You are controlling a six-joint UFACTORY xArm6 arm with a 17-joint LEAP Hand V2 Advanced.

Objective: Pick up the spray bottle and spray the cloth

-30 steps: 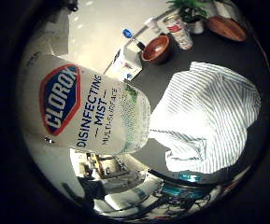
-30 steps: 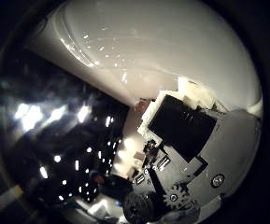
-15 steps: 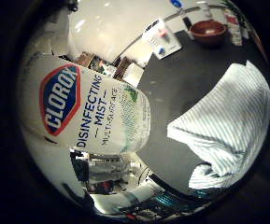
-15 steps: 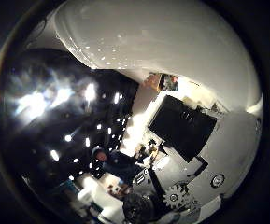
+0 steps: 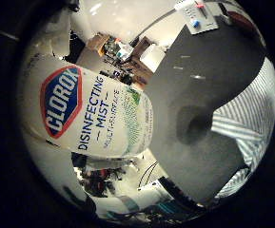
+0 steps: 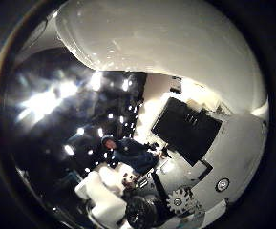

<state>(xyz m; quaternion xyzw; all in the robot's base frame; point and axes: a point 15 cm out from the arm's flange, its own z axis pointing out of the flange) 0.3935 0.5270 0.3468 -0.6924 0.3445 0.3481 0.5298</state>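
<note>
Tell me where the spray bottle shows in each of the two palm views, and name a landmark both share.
Little finger side palm view: the spray bottle fills much of the picture, labelled side facing the camera, beside the dark table.
Thumb side palm view: its plain white body arches close over the hand.
Shared landmark: the bottle's white body itself.

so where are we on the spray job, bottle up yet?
Pickup looks done: the spray bottle fills the palm views, close against the hand, above the dark table. In hand: carrying it near the striped cloth. Left: spraying; no mist is visible.
</note>
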